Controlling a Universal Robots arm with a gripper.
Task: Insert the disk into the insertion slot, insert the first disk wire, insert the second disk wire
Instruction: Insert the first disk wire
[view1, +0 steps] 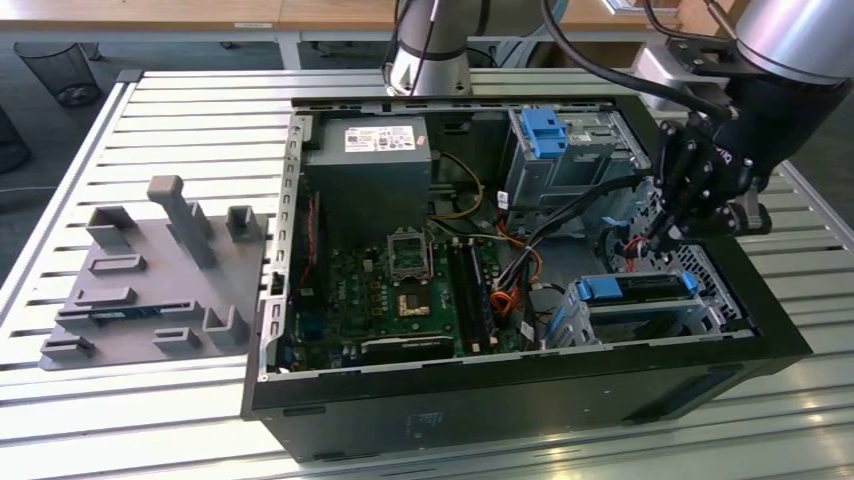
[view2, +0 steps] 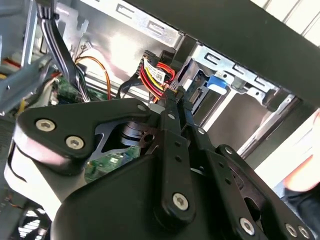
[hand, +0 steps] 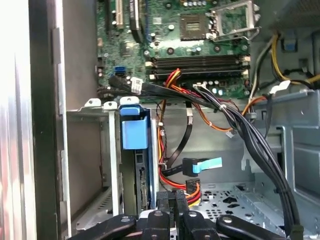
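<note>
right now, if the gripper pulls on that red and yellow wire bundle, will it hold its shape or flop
Likely floppy: the wire bundle curves loosely. Probably light, being thin strands. Its plug at the gripper looks rigid, so it should steer better.

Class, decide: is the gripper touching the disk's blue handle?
Apart. The first wrist view shows the gripper well away from the disk's blue handle, with a clear gap between them.

PC case (view1: 467, 400) on surface (view1: 200, 110), w/ fixture (view1: 147, 290) at exterior view's left. Disk (view1: 638, 286) in insertion slot (view1: 667, 318), case corner at exterior view's right; taller cage (view1: 561, 150) behind.
</note>
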